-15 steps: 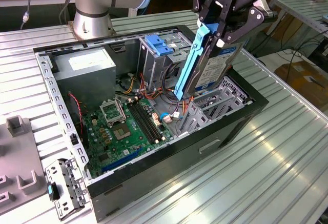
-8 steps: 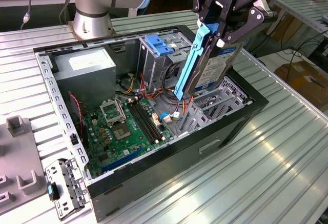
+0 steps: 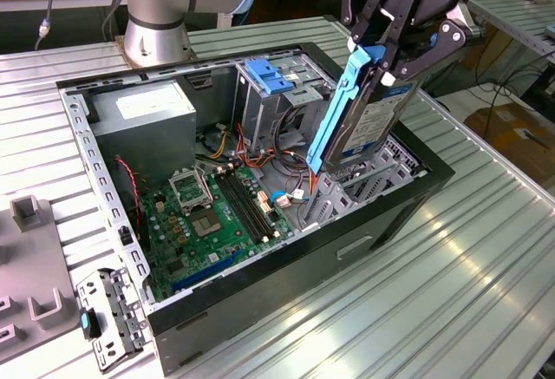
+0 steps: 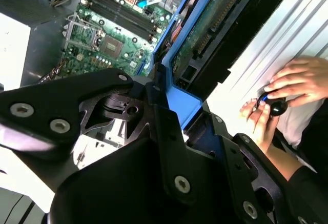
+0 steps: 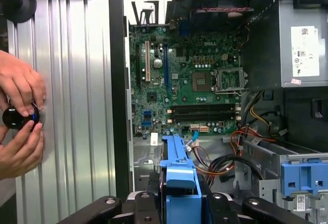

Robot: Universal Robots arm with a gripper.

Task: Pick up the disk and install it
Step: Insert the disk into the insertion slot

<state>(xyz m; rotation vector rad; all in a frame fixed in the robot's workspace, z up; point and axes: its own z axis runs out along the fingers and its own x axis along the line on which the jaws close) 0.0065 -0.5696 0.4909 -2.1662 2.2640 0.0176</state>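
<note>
Exterior view: your gripper (image 3: 386, 58), jaws clamped on the disk (image 3: 375, 126), holds it tilted, lower end entering the open computer case (image 3: 260, 301).

The exterior view looks obliquely down on the open computer case (image 3: 286, 288) from nearby. Both wrist views peer into it from close above, sharing its motherboard (image 4: 113, 34) (image 5: 189, 80).

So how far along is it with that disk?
Done: the disk is picked up. In hand: the tool clamps it by its blue rail, tilted over the open case. Left: it is not yet seated inside.
</note>
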